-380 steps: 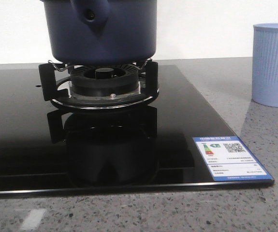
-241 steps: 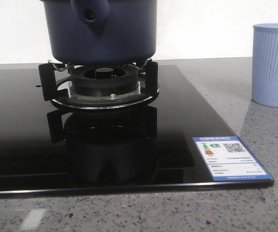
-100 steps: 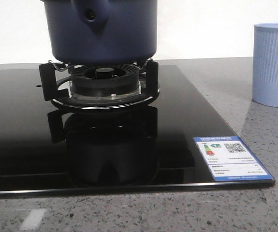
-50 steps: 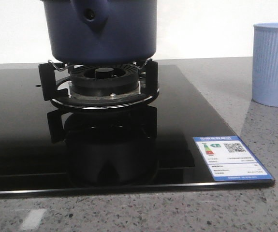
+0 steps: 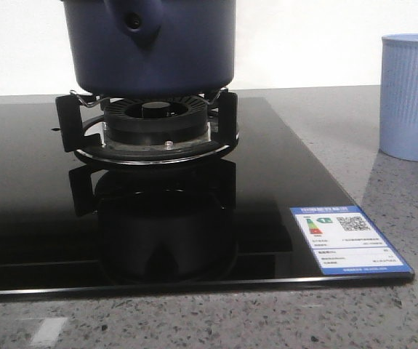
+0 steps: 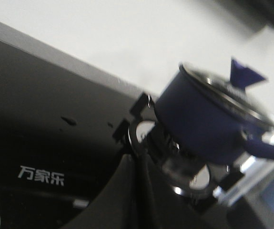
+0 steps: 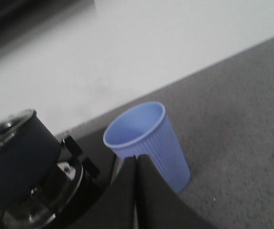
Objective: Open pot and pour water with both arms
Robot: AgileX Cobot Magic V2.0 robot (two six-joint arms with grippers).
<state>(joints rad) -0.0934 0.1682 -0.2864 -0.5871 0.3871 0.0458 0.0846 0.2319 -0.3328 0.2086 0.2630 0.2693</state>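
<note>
Pot [image 5: 150, 47], dark navy, seated on the black burner grate [image 5: 147, 127] of the glossy black cooktop [image 5: 267, 182], handle stub with its round hole turned toward the front camera. Cropped at the top edge in the front view, so rim and lid out of sight there. Pale-blue ribbed cup [image 5: 411, 96] upright on the grey speckled counter [image 5: 405, 196], well apart from the pot to its right, cut by the frame edge. Energy label [image 5: 347, 240] stuck on the near right corner of the glass.

Seen only from the left wrist: pot rim with a shiny lid and a blue knob on top, blurred; white lettering printed on the glass. Left gripper [image 6: 136, 191] at the lower edge, black fingers pressed together with only a thin seam between, holding nothing, clear of the pot.

Seen only from the right wrist: open mouth of the cup [image 7: 148, 143], inside pale blue, no contents visible; pot [image 7: 17, 157] partly cut off at the frame edge, lid rim faintly glinting. Right gripper [image 7: 136, 191] likewise closed on itself, fingers together, just in front of the cup, contact impossible to judge.

Neither arm visible in the front view.
</note>
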